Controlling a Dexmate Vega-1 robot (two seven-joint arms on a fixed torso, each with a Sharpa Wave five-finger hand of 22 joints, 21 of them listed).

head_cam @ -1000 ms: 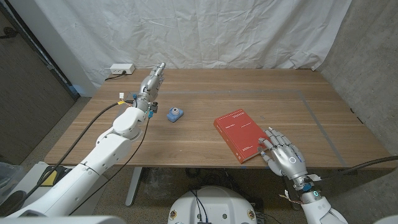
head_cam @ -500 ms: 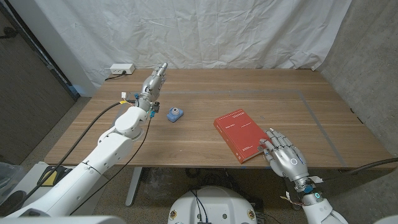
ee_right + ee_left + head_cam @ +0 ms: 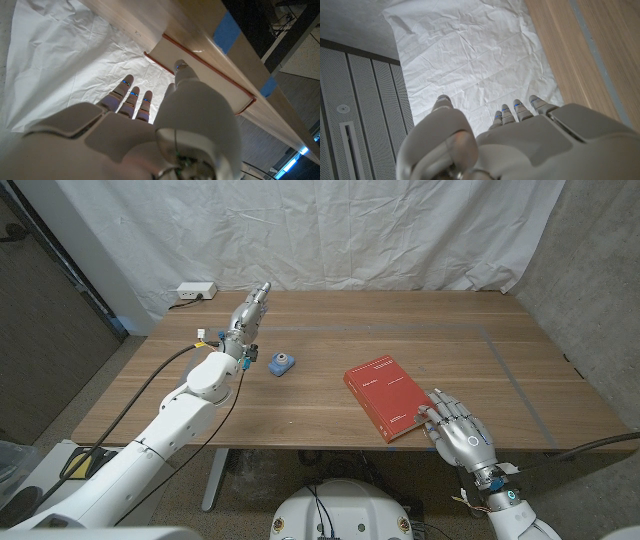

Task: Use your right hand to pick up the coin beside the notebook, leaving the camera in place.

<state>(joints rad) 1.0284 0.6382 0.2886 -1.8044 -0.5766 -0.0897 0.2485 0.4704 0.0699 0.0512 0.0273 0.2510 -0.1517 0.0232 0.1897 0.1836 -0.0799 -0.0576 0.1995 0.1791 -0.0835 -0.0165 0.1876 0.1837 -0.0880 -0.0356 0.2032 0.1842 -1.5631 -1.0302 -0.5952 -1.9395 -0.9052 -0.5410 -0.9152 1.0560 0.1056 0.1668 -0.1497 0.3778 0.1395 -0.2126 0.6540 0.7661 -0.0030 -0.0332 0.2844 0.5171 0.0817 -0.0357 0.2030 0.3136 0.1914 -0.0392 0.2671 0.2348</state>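
Observation:
A red notebook [image 3: 388,396] lies slanted on the wooden table [image 3: 330,425], right of the middle. My right hand [image 3: 457,433] is at the notebook's near right corner by the table's front edge, fingers spread, fingertips on the cover's edge. In the right wrist view my right hand [image 3: 150,135] reaches along the notebook's [image 3: 226,86] page side, thumb tip against it, holding nothing. A small blue camera [image 3: 281,363] stands left of the notebook. My left hand [image 3: 247,310] is stretched out over the far left of the table, fingers straight, empty; its fingertips point at the white sheet.
A white power strip [image 3: 195,291] lies at the table's far left corner. A white sheet [image 3: 330,230] hangs behind the table. Thin tape lines [image 3: 510,375] mark the right part of the tabletop, and blue tape [image 3: 229,27] sits on its edge.
My right hand has barely moved, staying at the notebook's corner. The left arm has shifted slightly right; the notebook and camera have not moved.

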